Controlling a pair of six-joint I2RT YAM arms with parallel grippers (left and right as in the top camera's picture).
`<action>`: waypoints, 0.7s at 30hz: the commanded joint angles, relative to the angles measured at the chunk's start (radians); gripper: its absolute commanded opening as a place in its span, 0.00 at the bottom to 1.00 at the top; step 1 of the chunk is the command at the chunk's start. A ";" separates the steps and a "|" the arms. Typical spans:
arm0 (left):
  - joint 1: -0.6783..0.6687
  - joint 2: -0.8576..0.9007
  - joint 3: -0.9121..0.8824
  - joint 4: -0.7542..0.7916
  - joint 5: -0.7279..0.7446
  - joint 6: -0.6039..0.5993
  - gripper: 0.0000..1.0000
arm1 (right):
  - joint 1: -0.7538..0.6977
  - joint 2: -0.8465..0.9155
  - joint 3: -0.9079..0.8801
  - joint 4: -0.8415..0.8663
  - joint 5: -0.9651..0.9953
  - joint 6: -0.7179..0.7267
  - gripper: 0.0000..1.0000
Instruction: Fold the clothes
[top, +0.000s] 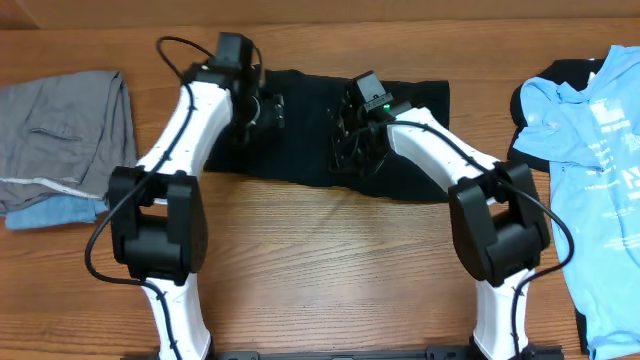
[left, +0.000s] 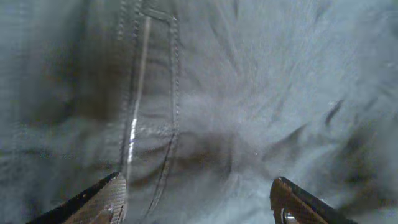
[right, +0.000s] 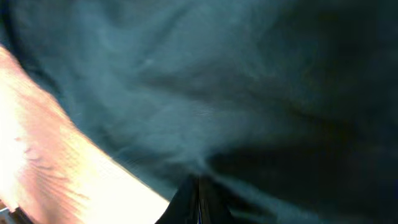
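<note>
At the far middle of the wooden table (top: 330, 270), black shorts (top: 305, 130) lie spread out. The left gripper (left: 199, 186) hangs over them, fingers spread, while the right gripper (right: 199, 186), pressed together, pinches their cloth. Grey garments (top: 60, 125) lie left, a light blue T-shirt (top: 600, 170) right.

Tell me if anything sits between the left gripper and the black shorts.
Nothing visible does. The left gripper hangs open right over the black shorts; the left wrist view shows only dark cloth between its fingers.
</note>
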 joint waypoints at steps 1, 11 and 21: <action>-0.013 0.013 -0.099 0.067 -0.083 -0.014 0.81 | 0.000 0.034 -0.005 -0.005 0.003 0.006 0.04; 0.026 -0.055 0.117 -0.253 -0.187 -0.014 1.00 | -0.008 -0.106 -0.014 -0.068 0.097 0.019 0.04; 0.116 0.020 -0.020 -0.310 -0.181 -0.048 1.00 | -0.097 -0.229 -0.014 -0.250 0.321 0.169 0.17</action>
